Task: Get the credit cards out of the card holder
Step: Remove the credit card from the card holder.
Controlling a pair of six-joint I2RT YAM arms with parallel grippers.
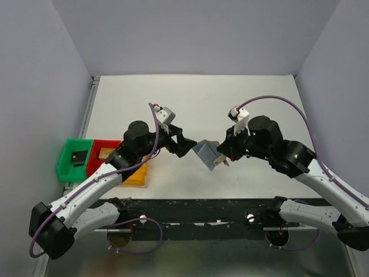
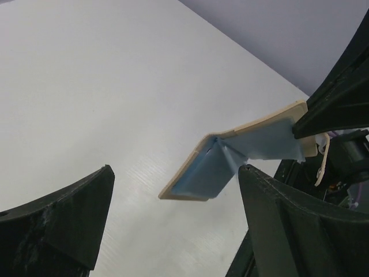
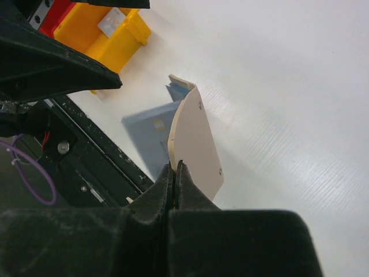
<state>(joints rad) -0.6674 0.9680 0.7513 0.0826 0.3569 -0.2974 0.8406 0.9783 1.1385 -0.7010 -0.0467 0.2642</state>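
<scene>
Near yellow bin [image 3: 124, 49], right gripper [image 3: 176, 167] pinches card holder [image 3: 193, 144], perhaps aloft.

Open card holder [image 2: 242, 149] above white table [image 2: 115, 86], left end effector [image 2: 176, 173] spread

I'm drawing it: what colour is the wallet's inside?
Card holder: light blue-grey inside, clearest in left wrist view.

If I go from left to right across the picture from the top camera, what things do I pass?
green bin → red bin → yellow bin → left gripper, open → card holder → right gripper, pinching the card holder
</scene>
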